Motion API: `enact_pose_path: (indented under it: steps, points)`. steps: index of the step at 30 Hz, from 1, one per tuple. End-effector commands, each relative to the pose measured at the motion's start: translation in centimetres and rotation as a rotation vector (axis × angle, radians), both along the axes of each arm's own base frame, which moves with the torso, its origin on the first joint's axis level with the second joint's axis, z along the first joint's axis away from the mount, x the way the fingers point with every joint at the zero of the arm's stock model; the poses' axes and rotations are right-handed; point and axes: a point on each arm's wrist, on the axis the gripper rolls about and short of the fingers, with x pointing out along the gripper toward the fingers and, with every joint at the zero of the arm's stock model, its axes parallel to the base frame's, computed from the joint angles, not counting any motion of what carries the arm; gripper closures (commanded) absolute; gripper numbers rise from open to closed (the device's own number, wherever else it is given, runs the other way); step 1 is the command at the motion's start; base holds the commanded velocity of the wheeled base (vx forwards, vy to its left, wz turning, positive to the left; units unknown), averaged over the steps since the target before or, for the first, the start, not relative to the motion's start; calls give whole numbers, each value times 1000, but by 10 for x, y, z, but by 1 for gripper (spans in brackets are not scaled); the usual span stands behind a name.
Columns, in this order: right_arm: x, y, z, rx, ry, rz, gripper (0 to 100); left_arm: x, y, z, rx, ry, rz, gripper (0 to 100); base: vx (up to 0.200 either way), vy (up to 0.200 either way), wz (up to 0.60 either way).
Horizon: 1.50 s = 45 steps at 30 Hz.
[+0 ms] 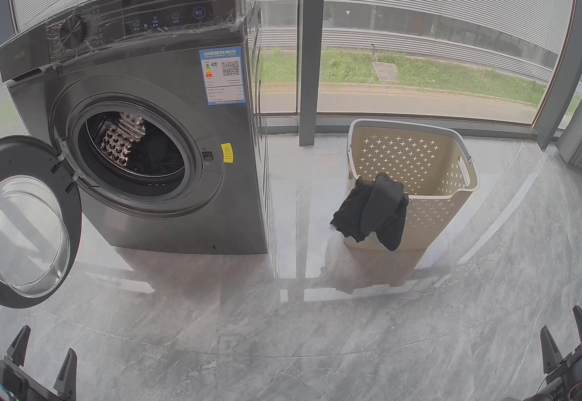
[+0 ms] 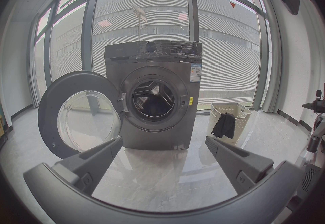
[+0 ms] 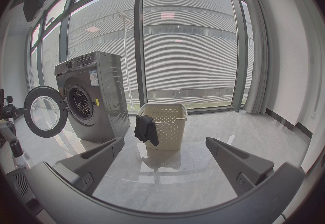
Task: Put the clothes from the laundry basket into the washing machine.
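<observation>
Front-loading washing machine [image 1: 242,196] stands on the glossy grey tiled floor [image 1: 303,335], backed against a tall window wall. Its round door [image 1: 36,226] is swung fully open to the robot's left, glass facing outward. Drum opening [image 1: 136,147] is exposed; metal drum ribs are visible, with something dark [image 1: 160,158] lying inside. I cannot tell what it is. The control panel [image 1: 151,11] on top is under clear plastic wrap. A blue-and-white label [image 1: 222,75] is stuck on the machine front above the door opening.

Cream perforated laundry basket [image 1: 436,220] sits on the floor to the right of the machine, apart from it, near the window. A black garment [image 1: 373,208] is draped over the basket's near rim, most of it hanging down the outside wall.

Left gripper [image 2: 163,140] is low, well short of the machine, fingers spread wide, nothing held. Right gripper [image 3: 164,140] is also low, well apart from the basket, fingers spread equally wide, nothing between them.
</observation>
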Motion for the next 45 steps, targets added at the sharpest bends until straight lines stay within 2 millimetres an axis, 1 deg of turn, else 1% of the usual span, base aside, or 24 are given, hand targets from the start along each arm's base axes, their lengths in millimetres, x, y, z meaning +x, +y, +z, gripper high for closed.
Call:
enact_pose_path:
  steps: [1,4,22,28,43,45]
  points:
    - [0,0,-5,-1,4,0,0,0,0,-5,-1,3,0,0,0,0,0]
    - [0,0,-5,-1,4,0,0,0,0,-5,-3,2,0,0,0,0,0]
    - [0,0,-5,-1,2,0,0,0,0,-5,-17,1,0,0,200,0,0]
    - [0,0,-5,-1,4,0,0,0,0,-5,-15,1,6,0,0,0,0]
    - [0,0,-5,-1,4,0,0,0,0,-5,-17,3,6,0,0,-200,0]
    - [0,0,-5,-1,4,0,0,0,0,-5,-15,3,6,0,0,0,0]
